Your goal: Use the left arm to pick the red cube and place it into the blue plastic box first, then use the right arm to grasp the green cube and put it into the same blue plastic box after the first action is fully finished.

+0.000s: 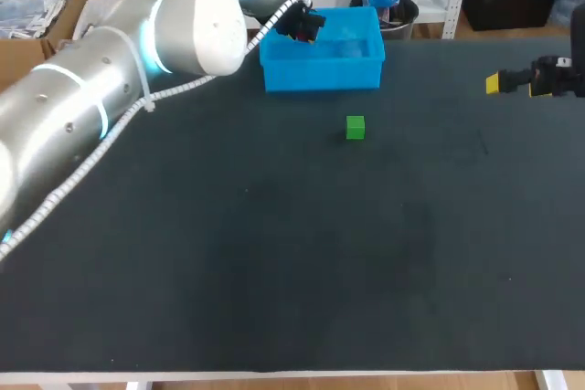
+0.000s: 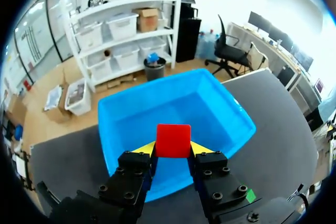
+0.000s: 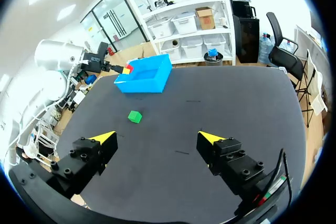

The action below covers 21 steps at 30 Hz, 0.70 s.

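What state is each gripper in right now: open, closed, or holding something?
Left gripper: shut on the red cube, by the blue plastic box.
Right gripper: open, holding nothing.

Desk (image 1: 274, 253) top was dark and matt, mat-like, with faint scuffs and a pale edge at 6 o'clock. Blue plastic box (image 1: 322, 66) at the desk's 12 o'clock was smooth moulded plastic, slight sheen on the inner walls. Red cube (image 2: 173, 140) had a smooth, flat matt face, material unclear. Green cube (image 1: 356, 127) had the same plain matt look. Left arm (image 1: 82, 98) shell was glossy silver-white, smooth, with bright highlights, and a white ribbed cable sleeve (image 1: 183, 89) ran along it. Left hand (image 2: 173, 149) and right hand (image 3: 157, 139) had matt black bodies with dark bolt heads. Fingertips (image 2: 145, 148) were matt yellow.
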Motion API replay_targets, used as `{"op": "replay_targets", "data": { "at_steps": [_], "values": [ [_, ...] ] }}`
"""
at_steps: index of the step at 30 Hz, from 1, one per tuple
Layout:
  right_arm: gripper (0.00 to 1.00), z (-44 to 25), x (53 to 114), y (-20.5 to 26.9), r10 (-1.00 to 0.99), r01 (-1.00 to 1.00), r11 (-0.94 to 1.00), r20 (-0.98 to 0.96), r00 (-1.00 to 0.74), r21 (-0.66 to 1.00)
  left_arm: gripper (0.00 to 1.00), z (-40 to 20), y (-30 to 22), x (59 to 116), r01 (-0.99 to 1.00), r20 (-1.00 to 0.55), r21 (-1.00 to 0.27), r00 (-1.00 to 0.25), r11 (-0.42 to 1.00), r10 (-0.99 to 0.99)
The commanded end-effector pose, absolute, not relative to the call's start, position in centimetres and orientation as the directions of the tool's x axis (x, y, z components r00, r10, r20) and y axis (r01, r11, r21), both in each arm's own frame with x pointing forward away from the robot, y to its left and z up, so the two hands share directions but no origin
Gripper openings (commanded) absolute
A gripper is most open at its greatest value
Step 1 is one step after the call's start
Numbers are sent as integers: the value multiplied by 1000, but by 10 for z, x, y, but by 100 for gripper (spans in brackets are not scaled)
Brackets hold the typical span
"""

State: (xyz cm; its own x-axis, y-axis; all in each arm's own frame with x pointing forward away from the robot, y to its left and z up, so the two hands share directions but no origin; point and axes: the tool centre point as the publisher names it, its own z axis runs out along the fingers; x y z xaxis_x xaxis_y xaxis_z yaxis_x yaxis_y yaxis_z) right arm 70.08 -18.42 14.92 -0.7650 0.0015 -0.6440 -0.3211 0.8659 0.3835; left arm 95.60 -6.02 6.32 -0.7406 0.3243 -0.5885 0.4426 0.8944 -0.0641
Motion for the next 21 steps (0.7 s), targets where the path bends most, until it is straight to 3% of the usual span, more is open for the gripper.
{"op": "replay_targets", "data": {
  "at_steps": [1,9,11,12,14,15,21],
  "values": [
    [100,149,701,-184,1,-321,866,-644,-765,383,0,52,-68,976,437,-560,-70,-761,897,327],
    [100,149,701,-184,1,-321,866,-644,-765,383,0,46,-68,975,420,-518,-80,-792,904,322],
    [100,149,701,-184,1,-321,866,-644,-765,383,24,46,-68,975,418,-517,-79,-793,905,321],
    [100,149,701,-184,1,-321,866,-644,-765,383,66,46,-68,975,418,-517,-79,-794,905,321],
    [100,149,701,-184,1,-321,866,-644,-765,383,96,48,-67,976,417,-515,-76,-794,906,322],
    [100,149,701,-184,1,-321,866,-644,-765,383,100,48,-67,976,417,-514,-74,-794,906,323],
    [100,149,701,-184,1,-321,866,-644,-765,383,100,62,-66,975,424,-533,-69,-781,903,326]
  ]
}}
